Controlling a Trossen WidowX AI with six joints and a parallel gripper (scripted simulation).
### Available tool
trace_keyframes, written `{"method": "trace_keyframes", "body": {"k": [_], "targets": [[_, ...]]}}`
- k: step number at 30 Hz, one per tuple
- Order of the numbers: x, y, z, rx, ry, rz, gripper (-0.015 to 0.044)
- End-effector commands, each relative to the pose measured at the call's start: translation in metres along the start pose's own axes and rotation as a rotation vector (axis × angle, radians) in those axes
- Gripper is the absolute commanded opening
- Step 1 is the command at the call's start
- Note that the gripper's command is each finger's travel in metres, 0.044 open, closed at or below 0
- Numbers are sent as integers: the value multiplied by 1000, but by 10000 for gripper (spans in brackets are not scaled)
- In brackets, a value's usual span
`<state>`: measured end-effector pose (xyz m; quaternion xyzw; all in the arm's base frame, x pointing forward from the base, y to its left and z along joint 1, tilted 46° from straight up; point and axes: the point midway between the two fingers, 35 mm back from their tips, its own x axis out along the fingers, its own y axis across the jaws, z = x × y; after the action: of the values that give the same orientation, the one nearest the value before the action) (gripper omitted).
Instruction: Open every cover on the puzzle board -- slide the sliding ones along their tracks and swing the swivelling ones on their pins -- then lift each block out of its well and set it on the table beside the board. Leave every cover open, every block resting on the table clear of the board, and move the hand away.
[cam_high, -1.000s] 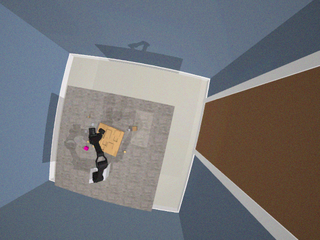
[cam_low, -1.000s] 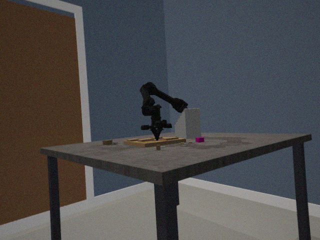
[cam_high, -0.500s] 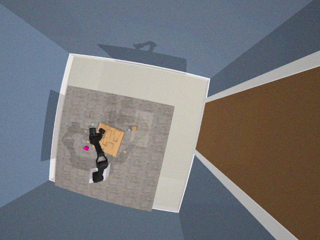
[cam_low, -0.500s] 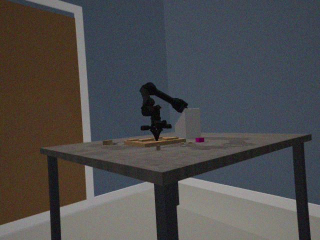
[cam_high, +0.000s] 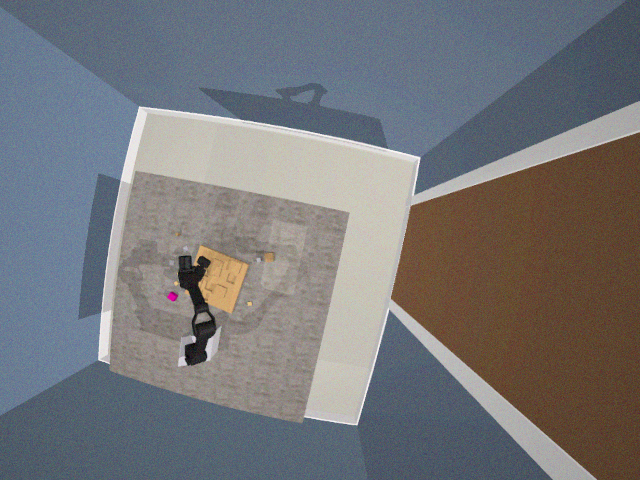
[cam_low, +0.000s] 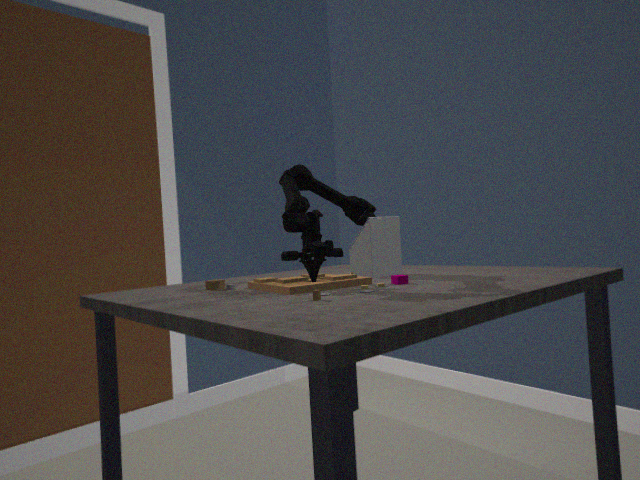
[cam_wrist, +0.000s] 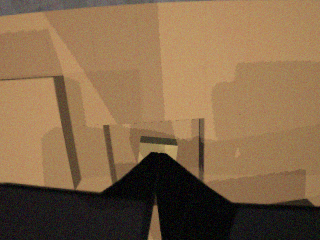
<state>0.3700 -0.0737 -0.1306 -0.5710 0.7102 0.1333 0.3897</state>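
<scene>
"Blue walls (cam_high: 310, 41) (cam_low: 465, 129) and a brown panel (cam_high: 516, 258) (cam_low: 77, 206) form the surroundings. What is the main surface?"

"Grey-brown table (cam_high: 165, 206) (cam_low: 206, 315), on dark legs. It bears a black arm (cam_high: 196, 299) (cam_low: 330, 195), its root at a white stand (cam_high: 214, 343) (cam_low: 386, 245)."

"Location of the puzzle board?"

"Flat on the table, in front of the stand: a wooden board (cam_high: 242, 268) (cam_low: 330, 285) (cam_wrist: 250, 30). Raised wooden slabs stand on it; the wrist view shows one slab (cam_wrist: 30, 125) at the left. Whether each cover is fully open, I cannot tell."

"Condition of the gripper (cam_high: 194, 269) (cam_low: 313, 280) (cam_wrist: 158, 154)?"

"Narrow. Its tips meet and point down, low over the board. A small pale-yellow piece (cam_wrist: 158, 149) shows directly beyond them, between two dark upright edges; contact cannot be confirmed."

"Loose items?"

"A tan block (cam_high: 269, 256) (cam_low: 215, 284) rests on the table, apart from the board, with a little grey piece (cam_high: 258, 259) (cam_low: 230, 286) just beside it. A magenta block (cam_high: 172, 296) (cam_low: 399, 279) lies on the opposite side of the board."

"And the smallest?"

"One yellow bit (cam_high: 249, 303) near the board, and a tiny tan piece (cam_high: 177, 234) (cam_low: 316, 295) farther off, both on the table."
</scene>
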Motion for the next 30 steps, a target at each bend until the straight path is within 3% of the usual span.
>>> {"method": "trace_keyframes", "body": {"k": [1,29,30], "targets": [[2,0,-2,-1,5,1,0],[-9,0,0,-1,3,1,0],[-7,0,0,-5,2,0,26]]}}
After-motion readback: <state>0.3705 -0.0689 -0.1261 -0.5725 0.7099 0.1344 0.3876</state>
